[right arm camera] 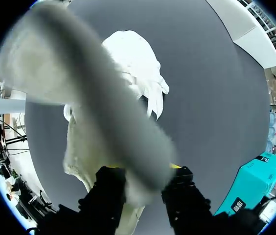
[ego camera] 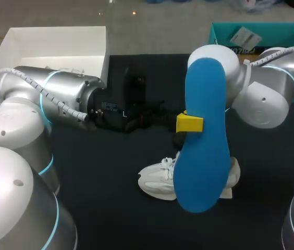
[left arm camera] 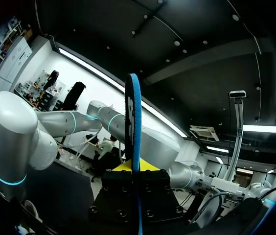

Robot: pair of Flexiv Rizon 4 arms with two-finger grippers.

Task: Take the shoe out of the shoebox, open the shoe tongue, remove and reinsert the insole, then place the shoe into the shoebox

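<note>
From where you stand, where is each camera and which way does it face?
Head: above and behind, looking down on the table; left arm and right arm show.
Left wrist: on the left arm, facing up along the left tool, shut on the insole; right arm shows.
Right wrist: on the right arm, facing down past the right tool at the shoe.
Shared: head and left wrist see the insole.

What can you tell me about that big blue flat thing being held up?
It is a blue, sole-shaped insole, smooth and foam-like, thin, with rounded ends. The left claw, yellow-tipped, pinches it near its middle; the left wrist view shows it edge-on and upright. It is held above the black table, flat face toward the head camera, hiding part of the white laced shoe below. Whether it touches that shoe cannot be told.
</note>
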